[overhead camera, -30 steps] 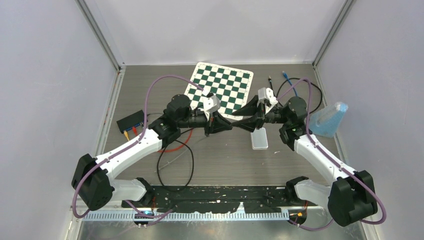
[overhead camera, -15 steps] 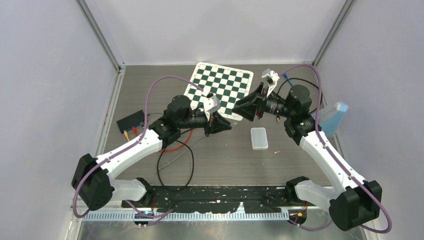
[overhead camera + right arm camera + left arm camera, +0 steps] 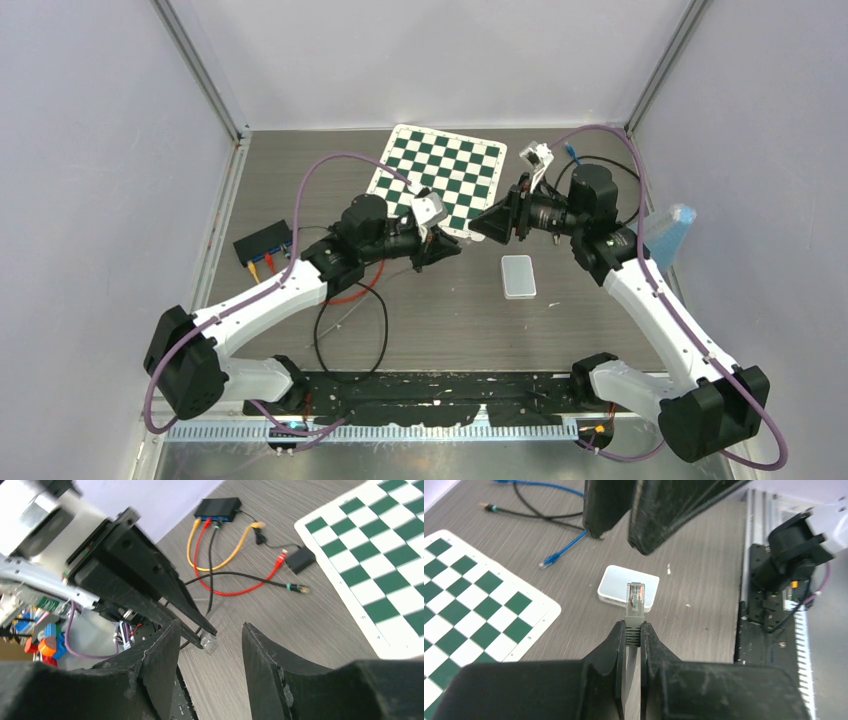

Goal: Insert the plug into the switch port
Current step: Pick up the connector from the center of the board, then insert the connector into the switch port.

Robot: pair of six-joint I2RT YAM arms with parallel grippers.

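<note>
grey plug [image 3: 635, 607] in left tool [image 3: 634, 628]

From above, one camera looks down on the table [image 3: 300, 190]; close wrist cameras face each other, sharing the chessboard [image 3: 440, 175].

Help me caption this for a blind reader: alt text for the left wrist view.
The left gripper pinches a grey network plug, clear tip pointing toward the right gripper ahead. Beyond lie a white box and a chessboard.
</note>
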